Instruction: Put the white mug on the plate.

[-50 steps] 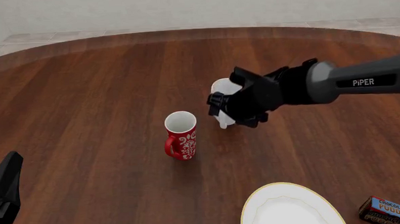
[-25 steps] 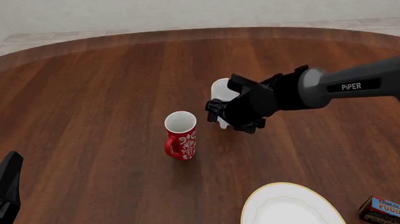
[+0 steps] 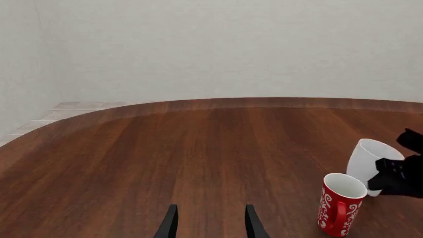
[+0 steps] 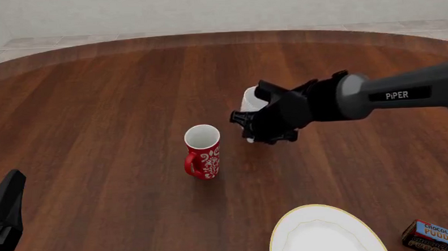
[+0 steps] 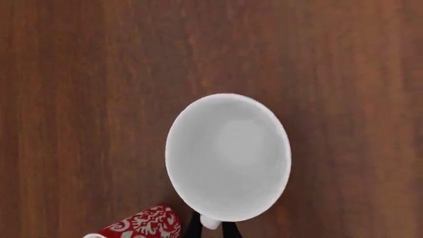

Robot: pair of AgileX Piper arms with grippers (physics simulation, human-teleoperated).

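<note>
The white mug [image 4: 250, 98] stands right of centre on the table, leaning a little. It also shows in the left wrist view [image 3: 367, 157], and from above in the right wrist view [image 5: 228, 156]. My right gripper [image 4: 250, 129] is shut on the mug's near side; its two fingers [image 5: 193, 229] pinch the white handle in the right wrist view. The plate [image 4: 319, 235], white with a pale-gold rim, lies at the front edge, to the right. My left gripper [image 3: 210, 227] is open and empty at the front left [image 4: 3, 217].
A red mug with a white floral pattern [image 4: 202, 152] stands just left of and in front of the white mug, close to my right gripper. A pudding box [image 4: 437, 236] lies right of the plate. The table's curved far edge [image 3: 218, 101] meets a pale wall.
My right gripper dipped onto the white mug's near side and shifted slightly; the mug now leans a little. The left arm has not moved.
</note>
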